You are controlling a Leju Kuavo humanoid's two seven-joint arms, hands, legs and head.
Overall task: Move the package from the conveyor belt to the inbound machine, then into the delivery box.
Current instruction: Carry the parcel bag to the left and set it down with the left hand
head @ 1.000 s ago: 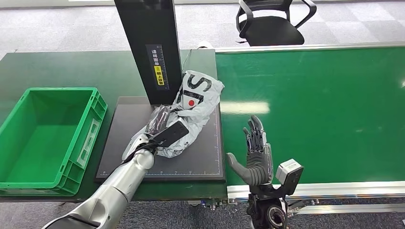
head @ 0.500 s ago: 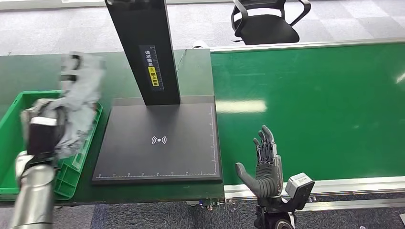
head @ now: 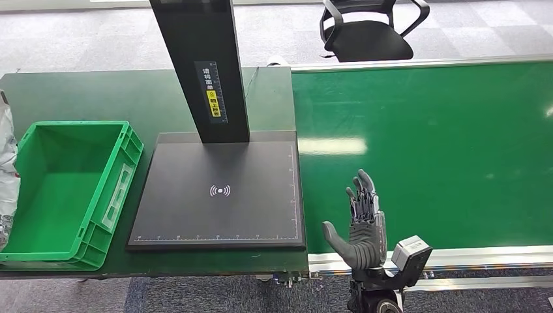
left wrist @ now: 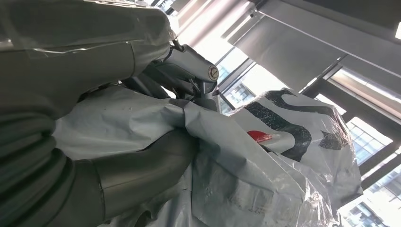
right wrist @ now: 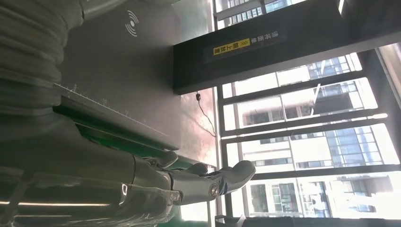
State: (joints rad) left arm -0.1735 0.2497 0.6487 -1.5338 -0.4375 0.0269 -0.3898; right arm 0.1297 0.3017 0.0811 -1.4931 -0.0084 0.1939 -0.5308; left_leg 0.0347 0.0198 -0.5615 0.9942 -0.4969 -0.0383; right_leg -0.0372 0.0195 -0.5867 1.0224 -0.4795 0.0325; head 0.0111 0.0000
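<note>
package of crumpled grey-white plastic (left wrist: pixel 265 156), clamped in the left robot hand (left wrist: pixel 142 142), hangs beside the green plastic delivery box (head: pixel 98 215); next: swing over and release; right robot hand (head: pixel 362 225) apart.

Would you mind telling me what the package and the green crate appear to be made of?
The package looks like a thin, glossy plastic film mailer, grey-white with black and red print: it creases sharply and catches highlights where the left hand grips it. The green crate appears to be rigid moulded plastic, matte to semi-gloss, judging by its uniform colour, ribbed rim and slotted side.
</note>
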